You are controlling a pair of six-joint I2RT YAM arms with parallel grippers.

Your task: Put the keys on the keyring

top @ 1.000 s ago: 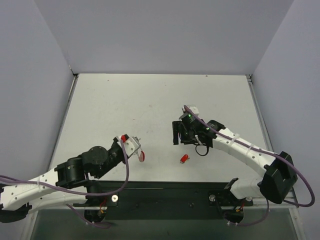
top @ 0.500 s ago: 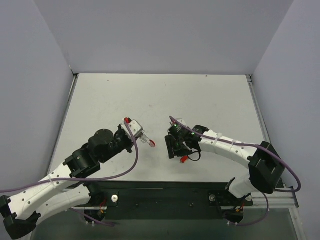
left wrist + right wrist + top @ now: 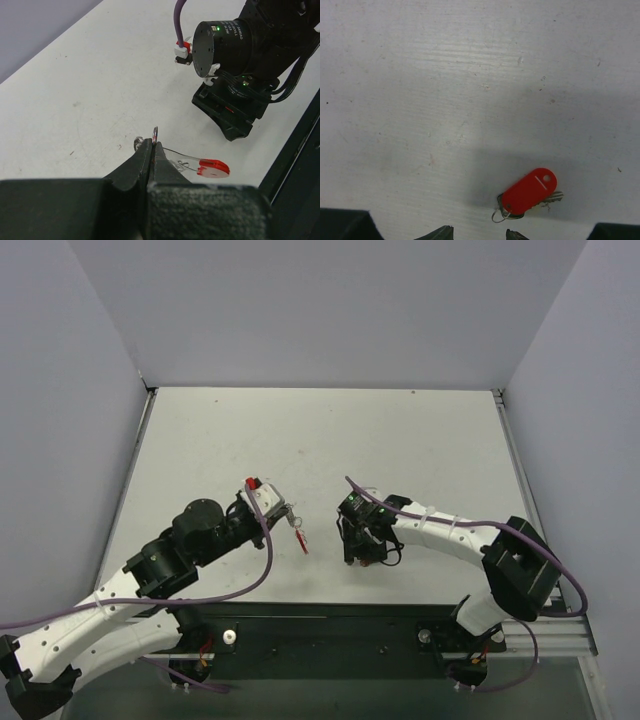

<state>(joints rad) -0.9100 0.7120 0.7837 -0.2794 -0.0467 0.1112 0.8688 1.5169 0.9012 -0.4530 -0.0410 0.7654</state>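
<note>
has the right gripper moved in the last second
Yes. The right gripper has moved toward the near edge of the table, and now hangs over the key.

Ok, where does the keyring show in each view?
Top external: keyring left of centre, at the left gripper tip.
Left wrist: lower middle, pinched in that gripper.
Right wrist: not in it.
Shared landmark: the black right gripper, to the keyring's right.

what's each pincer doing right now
Left pincer: closed, holding the keyring.
Right pincer: open, holding nothing; the red key lies just ahead of its tips.
</note>
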